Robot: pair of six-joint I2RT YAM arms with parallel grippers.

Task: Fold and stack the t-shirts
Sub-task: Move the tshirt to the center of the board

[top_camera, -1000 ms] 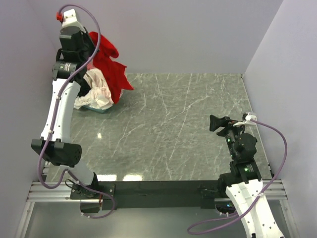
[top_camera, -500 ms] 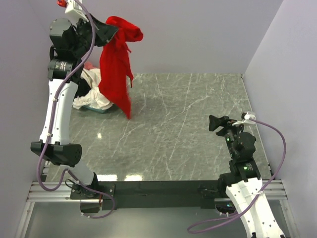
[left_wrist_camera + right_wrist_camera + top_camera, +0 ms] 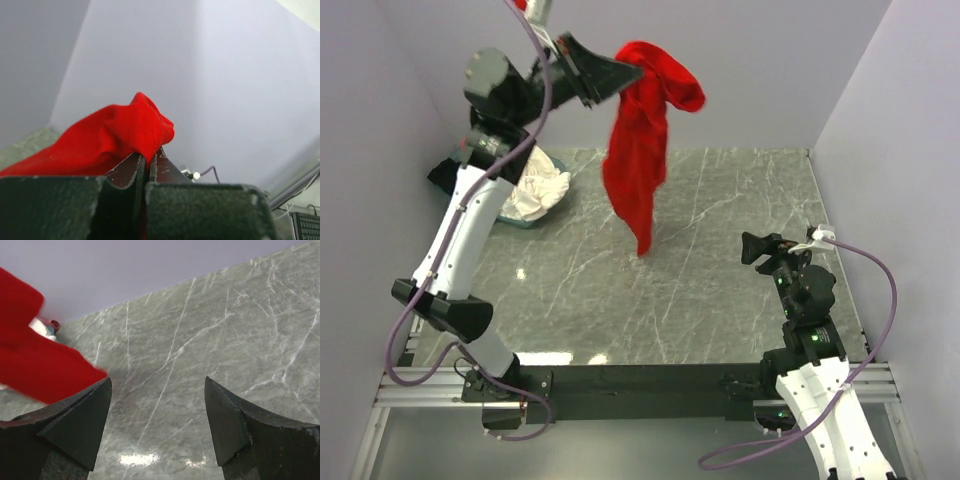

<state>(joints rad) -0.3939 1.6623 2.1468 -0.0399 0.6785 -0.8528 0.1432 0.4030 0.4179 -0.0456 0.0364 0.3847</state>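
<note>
— Where's the red t-shirt (image 3: 638, 150)?
— Up high. The left tool (image 3: 625, 72) is clenched on one bunched end of it. The rest hangs down in a long fold, its bottom tip over the far middle of the tabletop (image 3: 740, 190). Whether it touches, I can't tell.
— And the right tool (image 3: 752, 247)?
— Released, fingers spread wide, low over the right side and well apart from the shirt. The cream-white t-shirts (image 3: 542, 190) lie heaped in the tray (image 3: 520, 222), far left.
</note>
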